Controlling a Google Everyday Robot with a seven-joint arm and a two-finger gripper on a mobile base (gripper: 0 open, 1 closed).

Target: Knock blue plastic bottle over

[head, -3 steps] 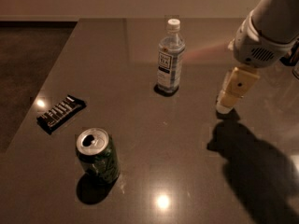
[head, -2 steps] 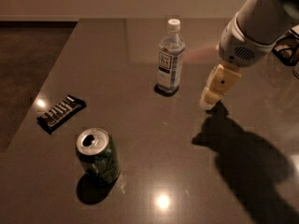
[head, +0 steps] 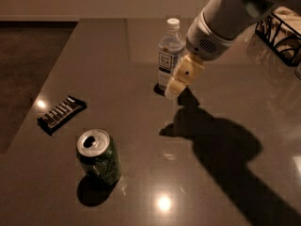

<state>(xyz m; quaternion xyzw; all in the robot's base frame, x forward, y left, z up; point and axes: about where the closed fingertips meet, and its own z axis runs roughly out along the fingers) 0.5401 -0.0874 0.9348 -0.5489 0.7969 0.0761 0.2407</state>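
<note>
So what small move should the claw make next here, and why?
The small clear bluish plastic bottle with white cap stands upright, and the claw hangs low at its right side in the picture; whether they touch is unclear. So probably a short move leftward around it, to grasp it.

1 raised camera, angled steeply down and forward over a dark glossy bench [head: 117, 55].

The view is fairly wide. The bench fills the frame to its bottom edge, and its left side runs diagonally away toward a pale far wall. A green aluminium drink can [head: 99, 158] sits nearest at lower left, seen from above. A small clear bluish plastic bottle with a white cap [head: 169, 55] stands farther back at top centre. The arm's cream-coloured gripper [head: 173, 91] enters from the upper right, just beside the bottle's base. The right edge crops a dark wire basket [head: 280, 34].
</note>
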